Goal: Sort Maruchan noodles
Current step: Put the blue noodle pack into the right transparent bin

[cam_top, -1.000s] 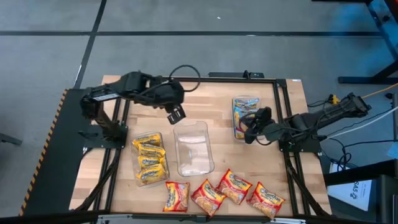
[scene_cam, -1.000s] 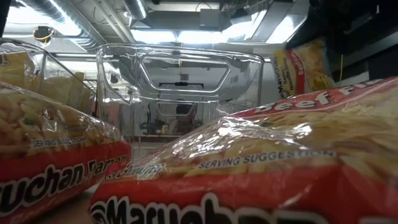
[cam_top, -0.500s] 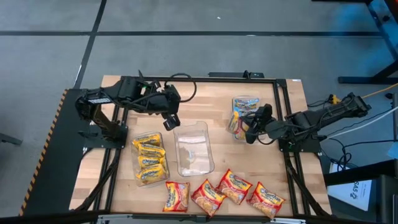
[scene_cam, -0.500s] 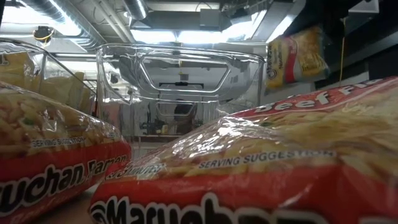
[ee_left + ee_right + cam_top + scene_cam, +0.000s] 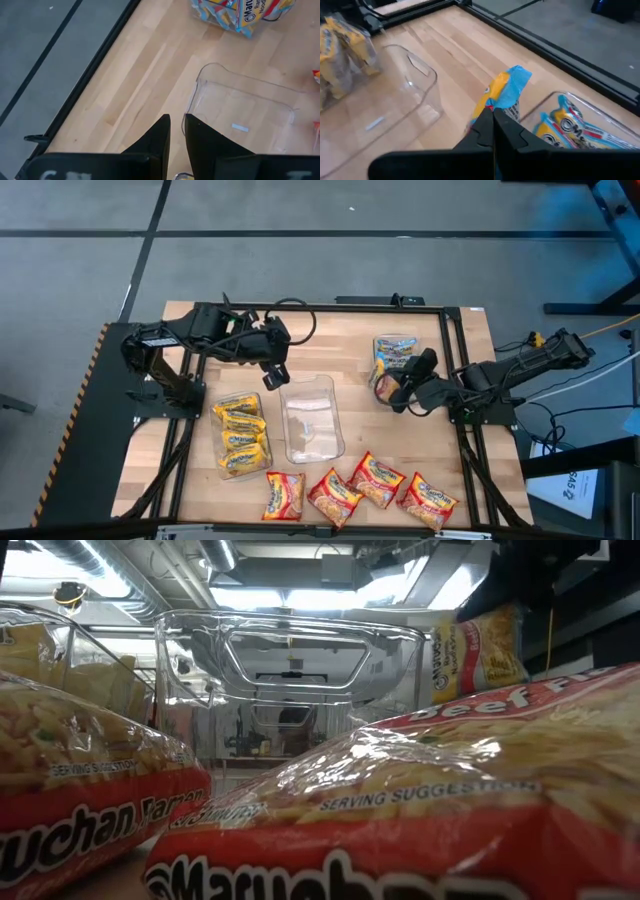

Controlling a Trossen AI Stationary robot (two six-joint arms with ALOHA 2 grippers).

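The right gripper (image 5: pixel 397 392) pinches a blue-edged noodle packet (image 5: pixel 501 97) by one end. The packet hangs almost straight up and down, long side upright, beside the tray of blue packets (image 5: pixel 396 345). Half a second ago it sat tilted and a bit higher. The left gripper (image 5: pixel 273 374) waits slightly open by the empty clear tray (image 5: pixel 311 419). Four red packets (image 5: pixel 360 488) lie along the front of the worktop (image 5: pixel 340 340).

Yellow packet (image 5: pixel 501 97) with blue edge; red-orange packets (image 5: pixel 360 488) along the table's (image 5: pixel 350 355) front edge; yellow ones (image 5: pixel 241 435) in a clear tray (image 5: pixel 262 412); pale wood table.
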